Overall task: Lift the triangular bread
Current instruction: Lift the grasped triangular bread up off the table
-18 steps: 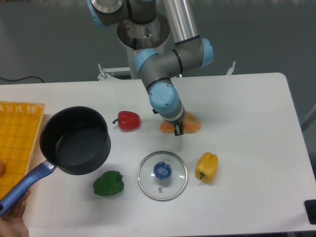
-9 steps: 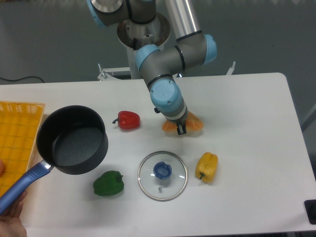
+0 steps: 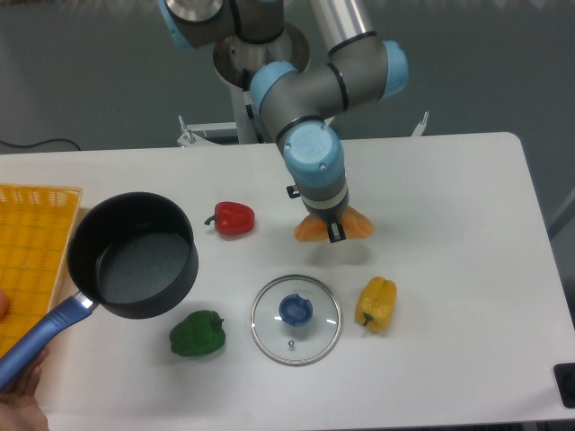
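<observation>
Just right of the frame's centre, the light-orange, ridged, rounded-triangle wedge of bread point(image 3: 358, 226) hangs under the robot's two-finger hand point(image 3: 334, 230), which holds it from above so that the grey and light-blue wrist hides the wedge's middle and only its two orange ends show to either side. One dark fingertip pokes out at the wedge's near edge; the other finger is hidden, but the hand has closed on the bread and lifted it clear of the white desk point(image 3: 449, 206). The sides slope, so my worry is that a pinch across the tapering flanks could squeeze the bread out sideways or let it rotate and drop during a lift. A slipped wedge would likely slide toward the lumpy yellow bell pepper point(image 3: 375, 303) below right, or the round glass lid with a blue knob point(image 3: 296, 320) below. The red bell pepper point(image 3: 234, 218) lies to the left, well apart. A black saucepan with a blue handle point(image 3: 135, 255) is held at left by a person's hand point(image 3: 20, 404); it is far enough not to interfere.
</observation>
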Controlling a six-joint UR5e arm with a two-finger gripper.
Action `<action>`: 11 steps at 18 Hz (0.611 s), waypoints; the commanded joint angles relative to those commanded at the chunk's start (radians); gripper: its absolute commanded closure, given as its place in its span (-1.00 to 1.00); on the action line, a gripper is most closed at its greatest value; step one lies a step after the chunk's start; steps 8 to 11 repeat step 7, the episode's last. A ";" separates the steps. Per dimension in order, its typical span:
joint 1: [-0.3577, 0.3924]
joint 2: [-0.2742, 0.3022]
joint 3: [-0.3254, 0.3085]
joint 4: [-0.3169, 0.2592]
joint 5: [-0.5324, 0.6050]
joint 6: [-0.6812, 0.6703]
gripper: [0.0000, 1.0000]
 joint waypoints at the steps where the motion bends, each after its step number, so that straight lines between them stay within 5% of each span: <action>1: 0.011 0.006 0.018 -0.031 -0.012 0.000 0.57; 5: 0.037 0.021 0.066 -0.092 -0.045 0.005 0.57; 11: 0.043 0.034 0.068 -0.091 -0.058 0.005 0.57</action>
